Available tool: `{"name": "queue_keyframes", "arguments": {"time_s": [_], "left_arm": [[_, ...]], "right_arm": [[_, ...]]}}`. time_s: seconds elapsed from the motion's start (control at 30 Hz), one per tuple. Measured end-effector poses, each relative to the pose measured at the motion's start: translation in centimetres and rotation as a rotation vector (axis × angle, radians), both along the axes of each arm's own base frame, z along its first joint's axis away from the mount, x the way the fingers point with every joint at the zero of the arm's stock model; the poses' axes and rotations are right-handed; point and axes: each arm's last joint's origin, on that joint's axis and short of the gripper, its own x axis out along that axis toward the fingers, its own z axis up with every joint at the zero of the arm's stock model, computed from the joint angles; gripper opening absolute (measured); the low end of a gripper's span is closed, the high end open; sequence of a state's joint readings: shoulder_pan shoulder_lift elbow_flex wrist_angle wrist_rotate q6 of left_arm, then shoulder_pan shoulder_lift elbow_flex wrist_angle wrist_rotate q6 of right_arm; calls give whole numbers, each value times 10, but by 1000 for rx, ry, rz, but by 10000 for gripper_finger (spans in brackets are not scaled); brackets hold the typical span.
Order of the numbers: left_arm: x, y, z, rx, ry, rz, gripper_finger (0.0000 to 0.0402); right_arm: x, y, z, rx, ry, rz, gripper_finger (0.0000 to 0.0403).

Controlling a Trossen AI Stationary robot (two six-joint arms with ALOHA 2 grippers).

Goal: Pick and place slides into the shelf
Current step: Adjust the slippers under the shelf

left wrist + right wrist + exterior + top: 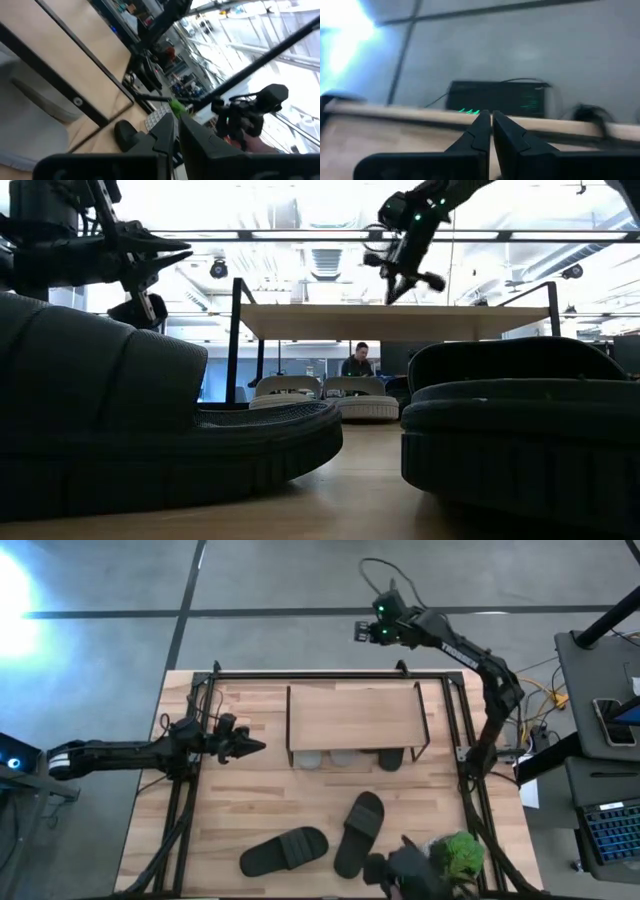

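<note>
Slides (360, 833) lie black at the frame's lower centre on the desk (250, 800), below the shelf (355, 717); probably light, bendy foam, best pinched at the strap. Both end effectors, left (256, 747) and right (360, 632), are together, empty.

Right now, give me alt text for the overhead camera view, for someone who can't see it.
A low wooden shelf stands on a table, with two light grey slides and one black slide tucked beneath it. Two more black slides lie loose nearer the front edge. The left gripper hovers shut beside the shelf; the right gripper is shut beyond the table.
</note>
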State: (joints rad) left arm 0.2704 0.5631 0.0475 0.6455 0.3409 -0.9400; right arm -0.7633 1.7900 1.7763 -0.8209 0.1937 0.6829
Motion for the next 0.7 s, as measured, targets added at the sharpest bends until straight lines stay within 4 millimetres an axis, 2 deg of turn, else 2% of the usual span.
{"name": "queue_keyframes", "arguments": {"time_s": [0.1,0.23,0.33,0.5,0.6,0.7], "left_arm": [[1,2,1,-15,-1,62,12],[1,5,1,-38,-5,166,12],[0,6,0,-52,-3,194,12],[1,6,-3,-76,12,182,12],[3,5,-10,-83,64,158,12],[5,6,-23,-105,191,154,12]], "right_arm": [[-2,-26,-25,134,-62,55,13],[-10,-66,-85,399,-110,104,13],[-5,-80,-116,500,-120,166,13],[5,-89,-138,577,-48,240,13],[5,-95,-140,608,23,267,13],[5,-99,-142,635,136,266,13]]}}
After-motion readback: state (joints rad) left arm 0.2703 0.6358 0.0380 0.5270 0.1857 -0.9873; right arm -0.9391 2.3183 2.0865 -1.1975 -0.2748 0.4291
